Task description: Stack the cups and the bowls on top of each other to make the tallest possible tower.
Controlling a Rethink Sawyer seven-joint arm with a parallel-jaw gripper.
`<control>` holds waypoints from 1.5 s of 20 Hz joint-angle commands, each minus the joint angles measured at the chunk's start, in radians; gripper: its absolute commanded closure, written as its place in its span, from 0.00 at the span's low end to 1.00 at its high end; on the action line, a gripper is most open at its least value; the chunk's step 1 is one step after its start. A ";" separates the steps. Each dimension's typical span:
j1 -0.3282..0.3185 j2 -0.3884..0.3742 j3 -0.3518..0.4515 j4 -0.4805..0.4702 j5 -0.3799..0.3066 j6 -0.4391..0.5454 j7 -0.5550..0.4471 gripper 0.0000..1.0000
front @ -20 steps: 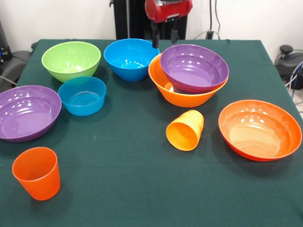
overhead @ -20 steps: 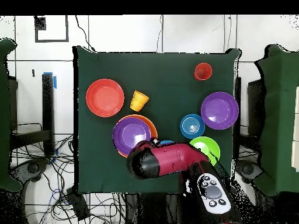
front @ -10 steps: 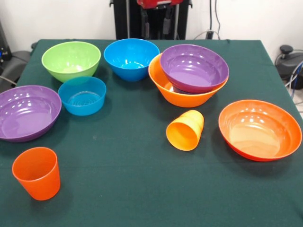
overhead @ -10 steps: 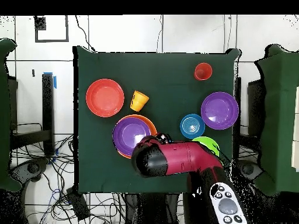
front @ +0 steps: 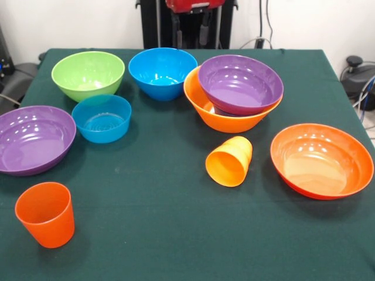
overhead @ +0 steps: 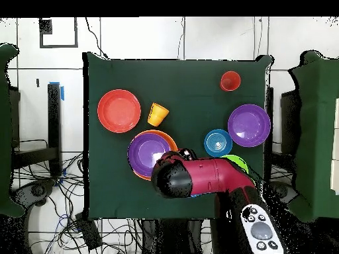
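My gripper (front: pixel 190 36) hangs open and empty at the top edge, above and behind the medium blue bowl (front: pixel 162 72). A purple bowl (front: pixel 240 84) sits tilted inside the large yellow-orange bowl (front: pixel 220 119). The lime green bowl (front: pixel 88 75), a small translucent blue bowl (front: pixel 102 118) and a second purple bowl (front: pixel 32 139) stand at the left. The wide red-orange bowl (front: pixel 321 160) is at the right. The yellow-orange cup (front: pixel 229 161) lies on its side at centre. The red-orange cup (front: pixel 45 213) stands upright at the front left.
In the overhead view the red arm (overhead: pixel 198 177) covers the medium blue bowl and part of the green bowl (overhead: pixel 240 161). The dark green tablecloth (front: pixel 176 222) covers the table. Cables and a black pedestal stand behind the table's far edge.
The gripper has risen from beside the blue and yellow-orange bowls to the top edge and shifted slightly left in the front view. No bowl or cup has moved.
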 commanded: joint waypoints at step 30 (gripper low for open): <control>-0.157 0.101 0.125 -0.066 -0.099 0.151 -0.112 0.00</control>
